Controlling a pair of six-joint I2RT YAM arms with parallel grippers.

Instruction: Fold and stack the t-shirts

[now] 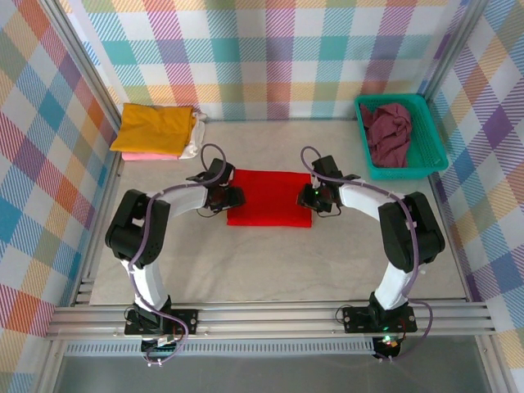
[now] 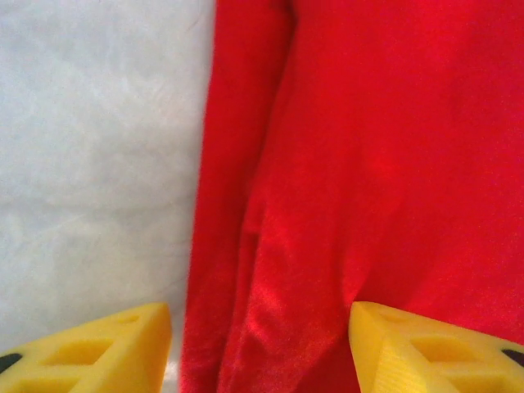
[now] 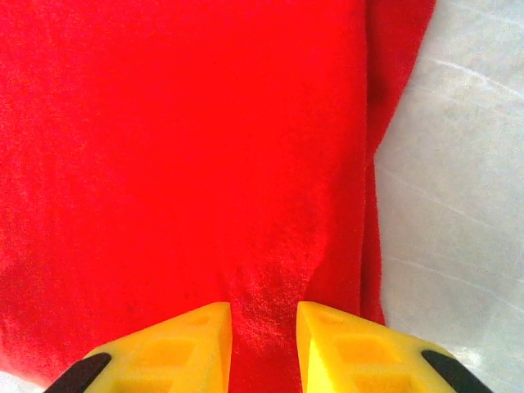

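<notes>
Soft, light and floppy, the folded red shirt [image 1: 269,197] lies in the middle of the counter [image 1: 270,266], best pinched at its side edges; the left hand [image 2: 258,327] gapes open there, while whether the right hand [image 3: 262,321] grips is unclear.

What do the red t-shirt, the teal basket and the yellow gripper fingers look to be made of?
Red t-shirt: soft cloth, probably a knit, matte, with a fine nap and soft creases up close.
Teal basket: likely rigid plastic, going by its even colour and open mesh walls.
Yellow fingers: probably printed plastic, matte, faintly ribbed, with cut-out pockets.
</notes>
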